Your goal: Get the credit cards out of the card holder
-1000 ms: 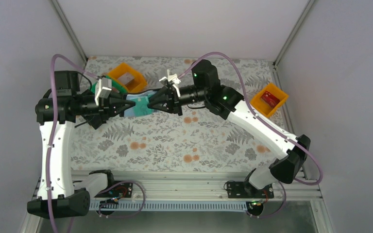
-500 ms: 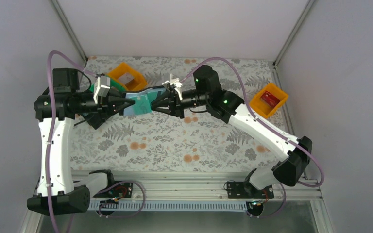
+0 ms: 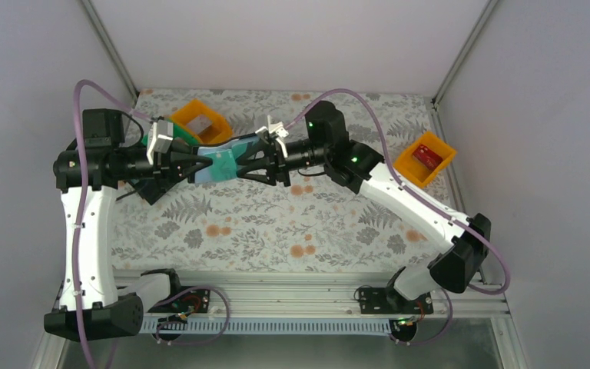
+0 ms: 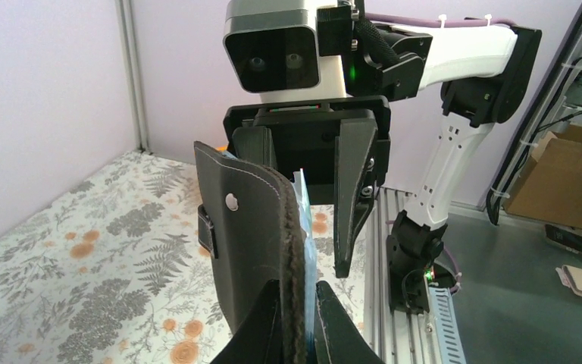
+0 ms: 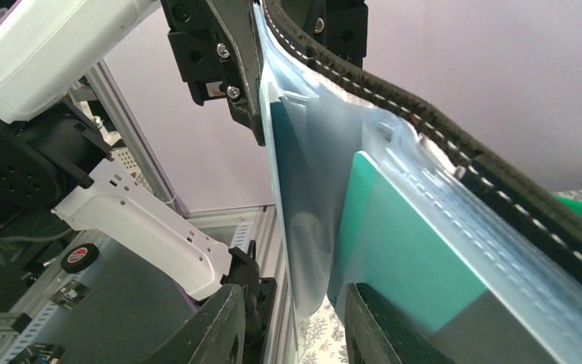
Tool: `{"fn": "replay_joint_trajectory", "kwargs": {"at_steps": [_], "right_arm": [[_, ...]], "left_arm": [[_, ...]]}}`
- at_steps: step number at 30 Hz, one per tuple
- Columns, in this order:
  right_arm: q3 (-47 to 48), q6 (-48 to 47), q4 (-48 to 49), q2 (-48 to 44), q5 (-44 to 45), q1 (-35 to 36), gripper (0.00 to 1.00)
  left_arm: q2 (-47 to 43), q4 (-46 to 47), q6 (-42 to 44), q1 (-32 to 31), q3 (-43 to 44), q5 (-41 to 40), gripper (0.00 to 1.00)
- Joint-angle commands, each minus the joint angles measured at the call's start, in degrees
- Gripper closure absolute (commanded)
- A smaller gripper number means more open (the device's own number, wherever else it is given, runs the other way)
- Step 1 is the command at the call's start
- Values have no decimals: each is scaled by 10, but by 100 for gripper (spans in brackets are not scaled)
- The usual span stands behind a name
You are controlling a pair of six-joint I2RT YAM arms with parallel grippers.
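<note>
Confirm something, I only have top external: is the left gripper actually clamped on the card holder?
Observer: Yes. In the left wrist view, the left gripper is shut on the lower edge of the card holder, which stands upright.
Operator: Is the right gripper closed on the teal card?
Observer: No. In the right wrist view, the right gripper is open, with the teal card in its translucent pocket between its jaws.
Operator: Is the card out?
Observer: No. The teal card sits inside the pocket, behind the clear plastic.
</note>
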Motion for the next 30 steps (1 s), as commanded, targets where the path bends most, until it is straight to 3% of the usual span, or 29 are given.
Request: {"fn": "replay_joint_trajectory", "kwargs": {"at_steps": [1,3,8,14,21,24,30], "right_arm": [[13,6,21,14,-4,1,69],[20,6,14,23,4,1,76],[23,11,21,26,2,2,76],[12,-1,18,14,1,0,95],[7,-14,-10,-8,5,-17,96],[9,-15,-10,-14,0,-19,96],[18,-15,-10,-9,3,-20,96]], "left_arm": [[-8,5,23,4,-2,41,98],[-7,3,27,4,4,45,98],[-5,-9,43,5,2,58,98],[-7,-9,46,5,-6,53,98],[-5,18,21,6,-37,53,97],[-6,19,28,6,-52,55,88],[-7,46,-3,6,-67,58,80]]}}
